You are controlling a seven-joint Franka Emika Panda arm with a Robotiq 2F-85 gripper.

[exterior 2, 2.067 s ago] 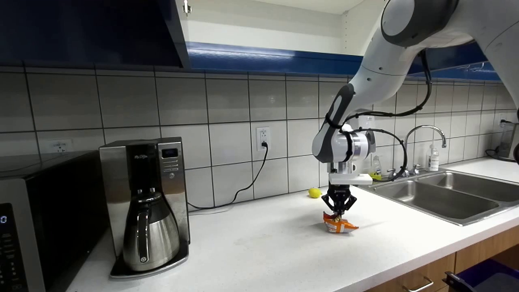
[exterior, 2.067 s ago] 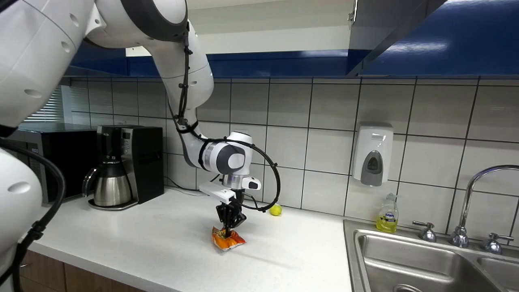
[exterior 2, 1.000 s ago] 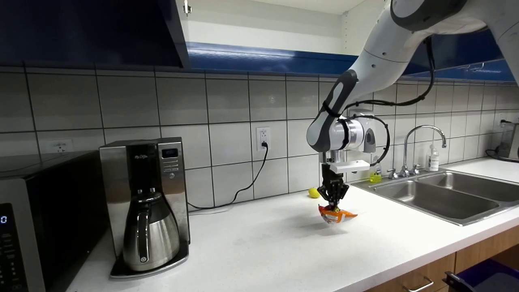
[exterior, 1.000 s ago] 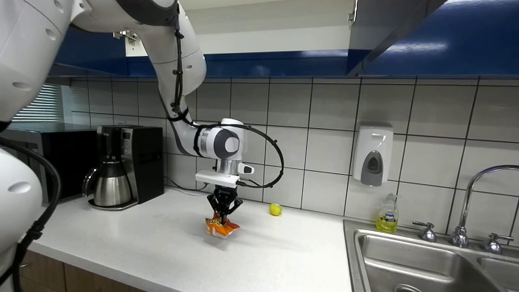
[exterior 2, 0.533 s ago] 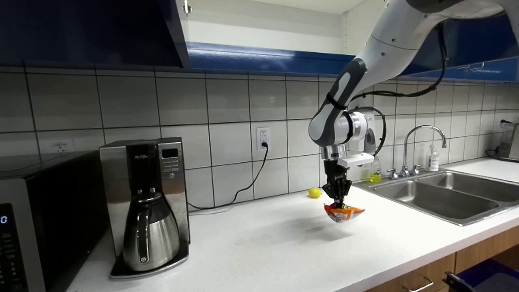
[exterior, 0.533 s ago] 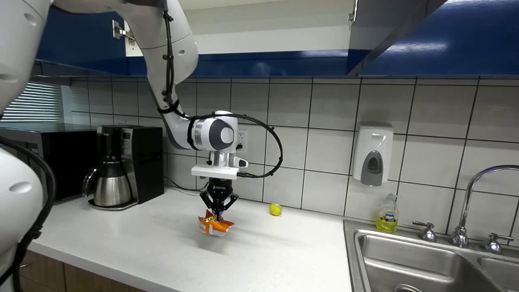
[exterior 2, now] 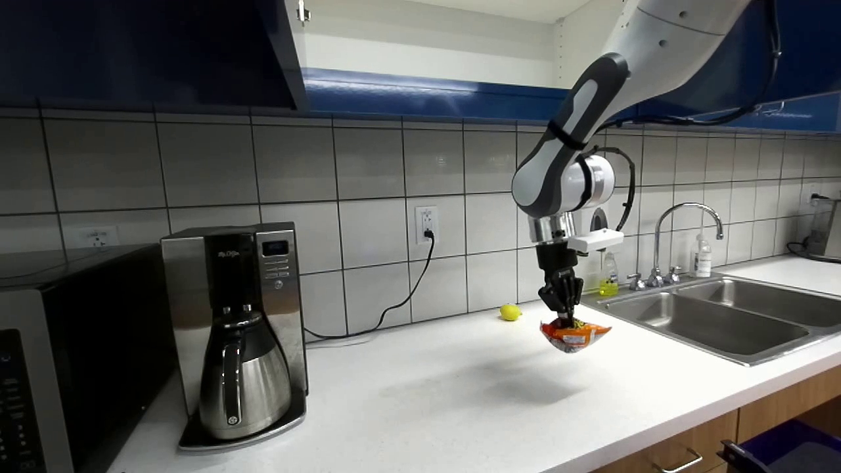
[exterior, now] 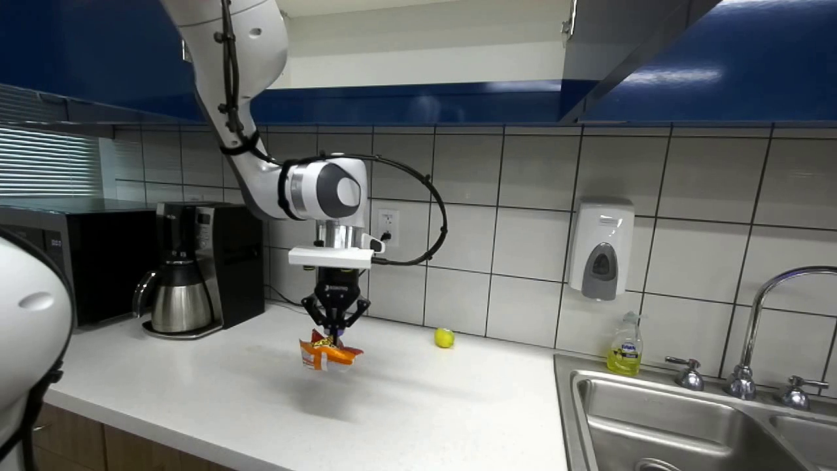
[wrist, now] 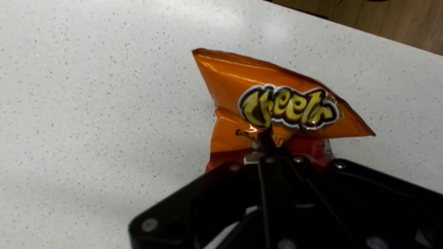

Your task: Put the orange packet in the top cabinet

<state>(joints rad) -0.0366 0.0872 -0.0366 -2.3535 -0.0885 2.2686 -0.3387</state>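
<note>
The orange packet [exterior: 327, 356] hangs above the white counter [exterior: 425, 418], its shadow below it. It also shows in an exterior view [exterior 2: 578, 336] and in the wrist view [wrist: 235, 76], with yellow lettering and a red lower part. My gripper [exterior: 335, 337] points down with its fingers pinched together on the packet's middle, also in the wrist view [wrist: 271, 141]. The fingertips sink into a fold and are partly hidden. The top cabinet [exterior: 425, 62] is open above the counter, with a white interior and blue lower edge. It also shows in an exterior view [exterior 2: 427, 49].
Open blue cabinet doors stand on both sides of the opening, one at the right [exterior: 713, 72]. A yellow lemon [exterior: 444, 337] lies near the tiled wall. A coffee maker [exterior 2: 279, 328] and microwave [exterior 2: 105, 328] stand at one end, a sink [exterior: 565, 412] at the other.
My gripper has lifted the orange packet off the counter. In exterior views, the packet moves up and left in one, and up and slightly right in the other. The arm has drawn back.
</note>
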